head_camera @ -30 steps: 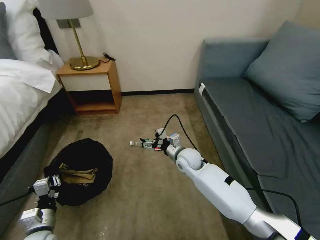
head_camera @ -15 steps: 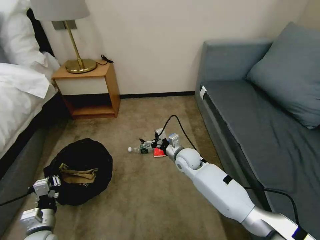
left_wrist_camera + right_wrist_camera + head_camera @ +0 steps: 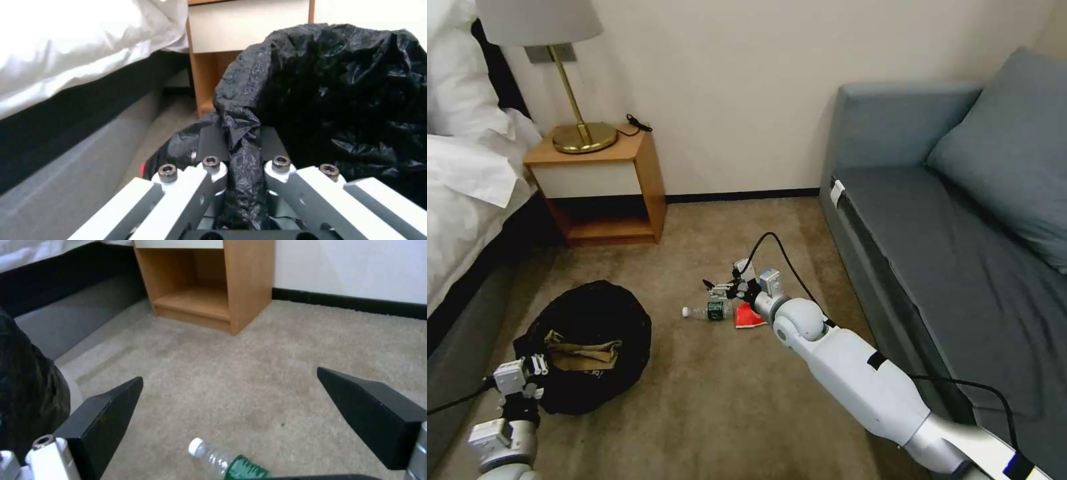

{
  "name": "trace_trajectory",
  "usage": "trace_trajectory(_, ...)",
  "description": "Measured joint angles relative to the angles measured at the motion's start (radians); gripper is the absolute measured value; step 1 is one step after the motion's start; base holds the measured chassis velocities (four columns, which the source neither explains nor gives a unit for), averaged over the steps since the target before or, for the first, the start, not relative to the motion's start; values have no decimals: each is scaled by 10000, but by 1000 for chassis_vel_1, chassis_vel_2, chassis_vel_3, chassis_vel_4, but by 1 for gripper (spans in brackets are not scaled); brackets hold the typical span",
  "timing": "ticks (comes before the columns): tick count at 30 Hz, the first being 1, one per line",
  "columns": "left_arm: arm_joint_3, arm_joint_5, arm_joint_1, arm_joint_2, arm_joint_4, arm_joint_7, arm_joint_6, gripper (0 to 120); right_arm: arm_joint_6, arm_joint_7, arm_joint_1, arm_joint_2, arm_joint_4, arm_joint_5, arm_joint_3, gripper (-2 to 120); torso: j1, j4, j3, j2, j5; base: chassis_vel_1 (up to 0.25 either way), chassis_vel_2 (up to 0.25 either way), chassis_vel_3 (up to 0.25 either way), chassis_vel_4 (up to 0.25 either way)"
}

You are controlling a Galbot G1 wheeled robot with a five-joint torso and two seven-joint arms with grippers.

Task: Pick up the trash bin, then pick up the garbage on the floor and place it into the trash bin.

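The trash bin [image 3: 594,313], lined with a crinkly black bag, hangs from my left gripper at the left. A crumpled brown paper bag [image 3: 584,351] lies inside it. My left gripper [image 3: 534,368] is at the bin's near rim, shut on a fold of the black bag [image 3: 240,160]. A small clear bottle [image 3: 706,311] with a green label lies on the floor, with a red snack packet [image 3: 749,318] beside it. My right gripper [image 3: 724,290] hovers well above the bottle [image 3: 222,461], open [image 3: 230,375], with nothing between its fingers.
A wooden nightstand [image 3: 600,187] with a brass lamp [image 3: 577,133] stands against the far wall. The bed [image 3: 460,200] runs along the left and a blue-grey sofa [image 3: 960,253] along the right. Bare carpet [image 3: 707,400] lies between the bin and the sofa.
The head view has shifted, so the whole room sits lower in the picture. The right gripper has drawn slightly off the bottle, uncovering more of the red packet. The left gripper keeps its hold.
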Motion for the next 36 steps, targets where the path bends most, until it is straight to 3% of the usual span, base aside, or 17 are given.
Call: trace_trajectory(36, -44, -97, 6, 170, -42, -11, -21, 5, 50, -73, -105, 161, -127, -166, -40, 100, 0, -1, 0, 0, 0, -84, 89, 85, -89)
